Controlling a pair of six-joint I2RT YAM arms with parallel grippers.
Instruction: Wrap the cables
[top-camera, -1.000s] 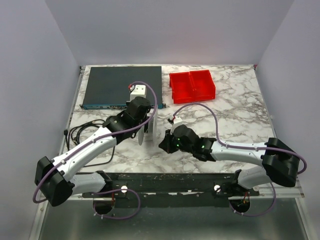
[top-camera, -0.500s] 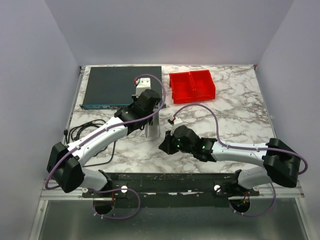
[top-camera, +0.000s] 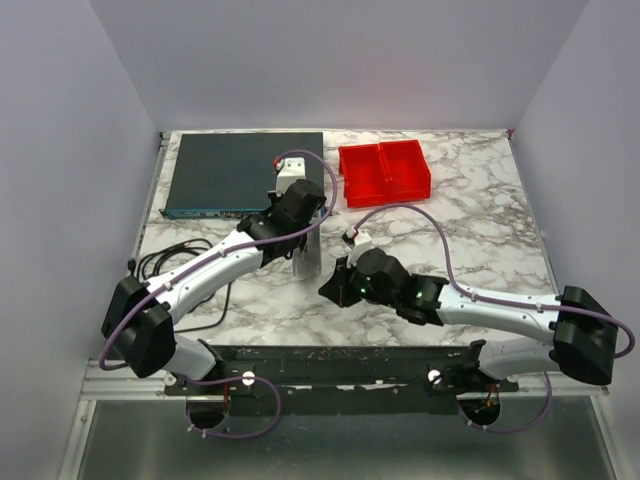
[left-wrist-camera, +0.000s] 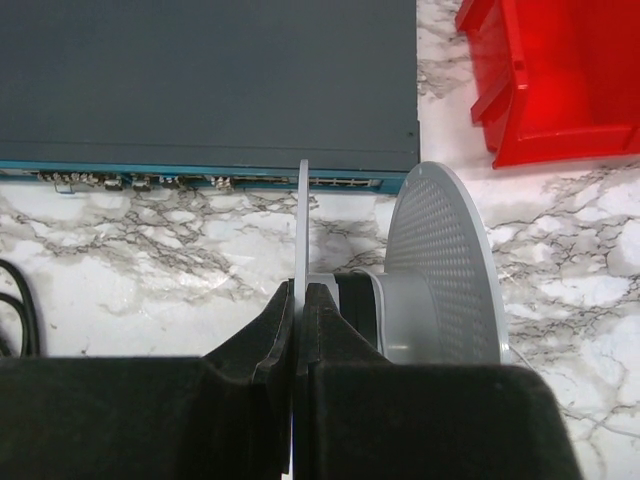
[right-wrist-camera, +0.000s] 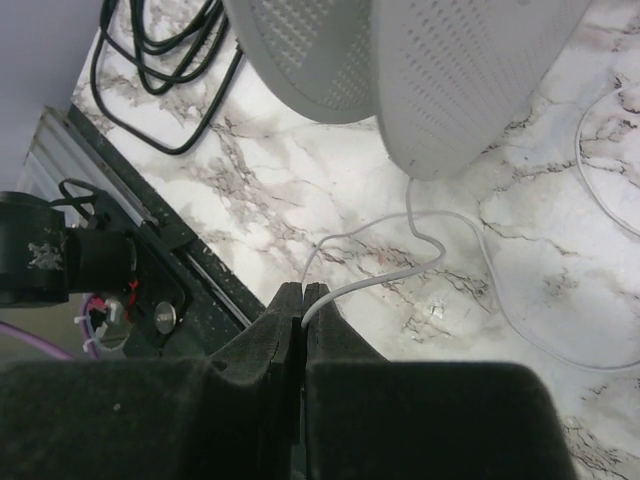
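My left gripper (left-wrist-camera: 300, 305) is shut on the thin near flange of a grey perforated spool (left-wrist-camera: 440, 265) and holds it on edge above the marble table; from above the spool (top-camera: 306, 258) sits just under that gripper (top-camera: 303, 240). My right gripper (right-wrist-camera: 303, 298) is shut on the thin white cable (right-wrist-camera: 400, 272), which curls up in a loose loop to the spool's flanges (right-wrist-camera: 460, 80). More of the cable lies in a curve on the table at the right (right-wrist-camera: 600, 170). In the top view the right gripper (top-camera: 333, 287) is just right of the spool and nearer the front.
A dark flat box with ports (top-camera: 245, 172) lies at the back left, close behind the spool (left-wrist-camera: 200, 80). A red two-part bin (top-camera: 384, 170) stands at the back centre. Black cords (top-camera: 165, 265) lie coiled at the left. The black front rail (right-wrist-camera: 150, 250) is near the right gripper.
My left arm has carried the spool a little to the right and toward the back. My right gripper has stayed beside it while its arm stretched out to the right.
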